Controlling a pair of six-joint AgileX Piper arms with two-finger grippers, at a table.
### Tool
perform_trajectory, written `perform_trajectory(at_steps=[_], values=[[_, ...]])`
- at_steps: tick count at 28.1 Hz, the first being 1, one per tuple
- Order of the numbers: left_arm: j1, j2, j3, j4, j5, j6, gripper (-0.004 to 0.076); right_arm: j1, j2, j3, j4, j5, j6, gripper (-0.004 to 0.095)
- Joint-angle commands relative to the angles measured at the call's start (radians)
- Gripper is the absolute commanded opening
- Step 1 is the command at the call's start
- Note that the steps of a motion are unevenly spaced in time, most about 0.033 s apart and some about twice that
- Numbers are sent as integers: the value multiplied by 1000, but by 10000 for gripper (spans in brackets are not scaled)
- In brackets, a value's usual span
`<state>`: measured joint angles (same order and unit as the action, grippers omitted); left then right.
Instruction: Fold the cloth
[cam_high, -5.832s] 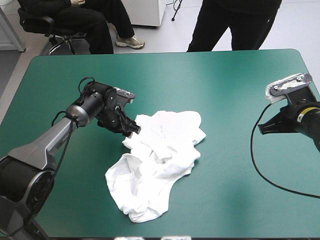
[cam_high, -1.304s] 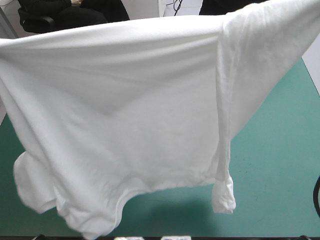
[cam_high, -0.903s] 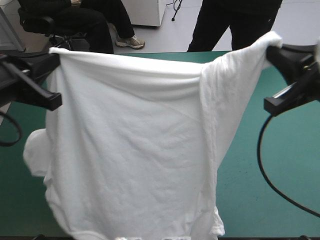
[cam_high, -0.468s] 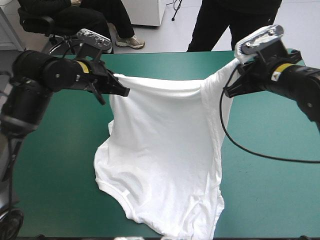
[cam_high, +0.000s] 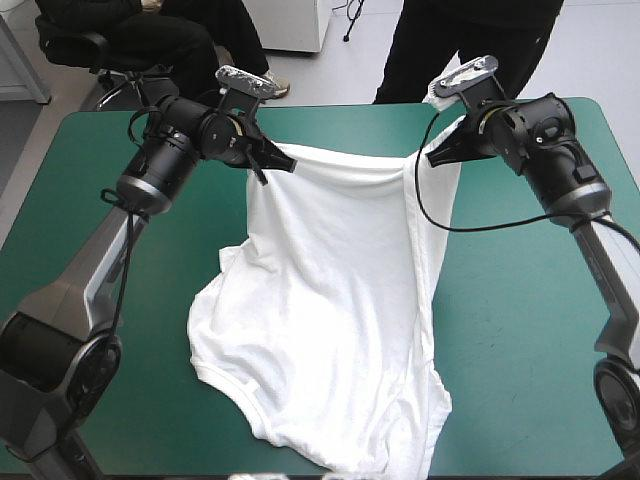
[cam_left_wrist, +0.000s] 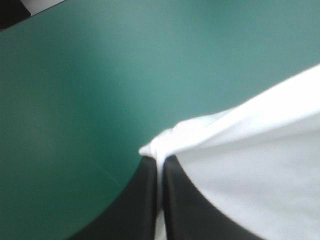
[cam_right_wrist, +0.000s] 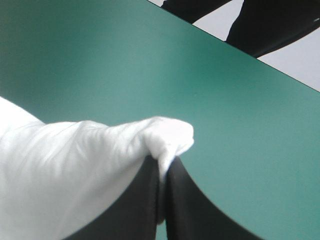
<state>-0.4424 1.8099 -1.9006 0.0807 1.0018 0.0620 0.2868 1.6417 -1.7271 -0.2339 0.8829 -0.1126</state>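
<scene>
The white T-shirt hangs stretched between both grippers near the table's far edge, its lower part lying spread on the teal-green cover toward the front edge. My left gripper is shut on the T-shirt at its far left corner. My right gripper is shut on the far right corner. In the left wrist view a pinched fold of the T-shirt sits between the black fingers. The right wrist view shows the T-shirt bunched over the tip of the right gripper.
Bare teal-green cover lies to the left and right of the T-shirt. The far table edge runs just beyond both grippers. The T-shirt's hem reaches the table's front edge.
Both grippers have carried the held T-shirt down and away toward the table's far edge, coming closer together. More of the shirt now lies on the cover.
</scene>
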Motion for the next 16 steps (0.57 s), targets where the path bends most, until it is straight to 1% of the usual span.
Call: perform_trajectory(at_steps=[1,6,8,13,14,15,16], values=[[20,-5,-83,-15,-85,-11,-17,-42,6,-75,11,-75,-17,-18],[57,75,-148,-94,-90,-11,-17,-66,63,-90,56,-92,-58,-18],[65,96,-158,-121,-93,-9,-17,-66,81,-90,56,-97,-63,-18],[67,132,-158,-150,-72,-7,-15,-66,135,-90,115,-89,-84,-12],[67,136,-158,-154,-63,0,-5,-66,146,-90,123,-87,-84,2],[67,140,-156,-154,-54,12,16,-66,155,-90,135,-87,-84,37],[67,144,-156,-154,-36,16,87,-66,167,-90,140,-87,-84,151]])
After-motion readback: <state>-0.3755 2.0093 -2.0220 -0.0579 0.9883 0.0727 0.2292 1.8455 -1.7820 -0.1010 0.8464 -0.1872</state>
